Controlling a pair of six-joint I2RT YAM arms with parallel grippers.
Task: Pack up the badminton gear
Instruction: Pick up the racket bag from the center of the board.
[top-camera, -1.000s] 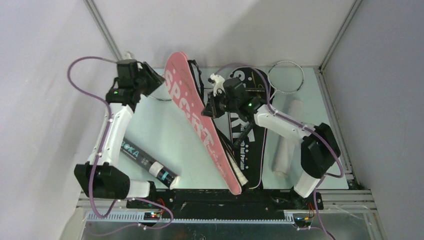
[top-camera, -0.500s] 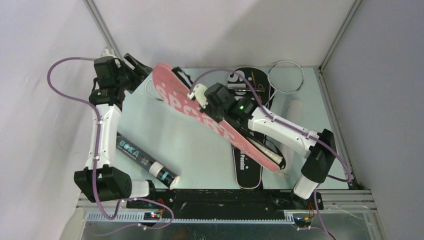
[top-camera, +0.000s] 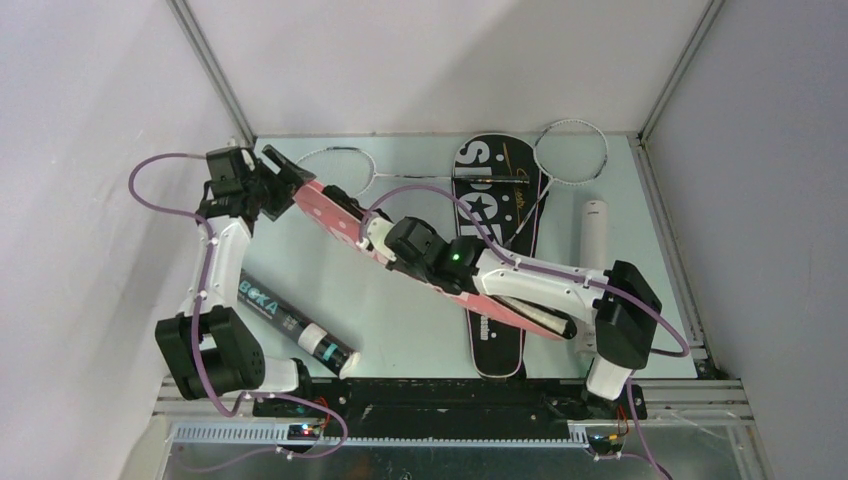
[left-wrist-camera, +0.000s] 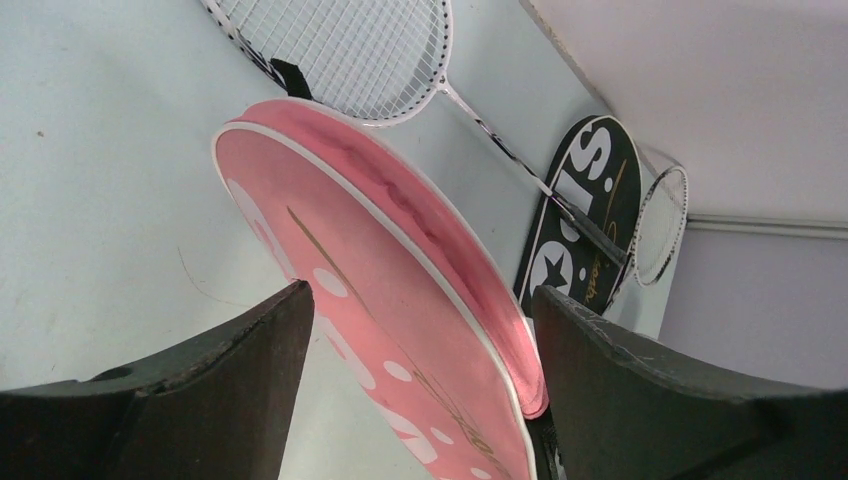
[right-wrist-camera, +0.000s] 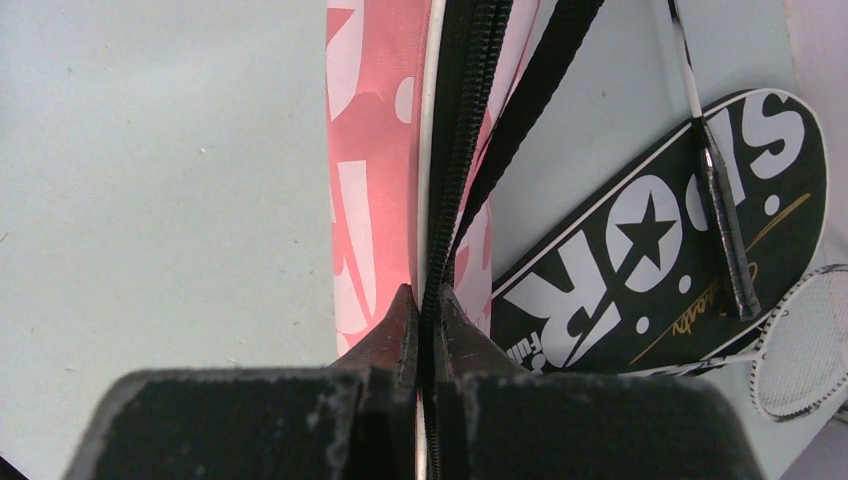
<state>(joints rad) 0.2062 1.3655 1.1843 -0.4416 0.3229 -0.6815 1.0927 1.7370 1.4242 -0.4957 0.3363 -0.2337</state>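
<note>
Fabric, smooth and lettered in white with white piping along the rim, makes up the long racket-shaped pink cover (top-camera: 330, 210). It runs diagonally over the pale table (top-camera: 400, 325) and crosses the glossy black cover (top-camera: 495, 195). Only the right wrist view shows its black zipper (right-wrist-camera: 462, 130) and flat woven strap (right-wrist-camera: 530, 110), with the right gripper (right-wrist-camera: 421, 300) pinched tight on the zipper edge. The left wrist view shows the left gripper (left-wrist-camera: 420, 293) spread wide, the cover's rounded head between its fingers, and a thin-framed racket (left-wrist-camera: 350, 50) with white strings beyond.
</note>
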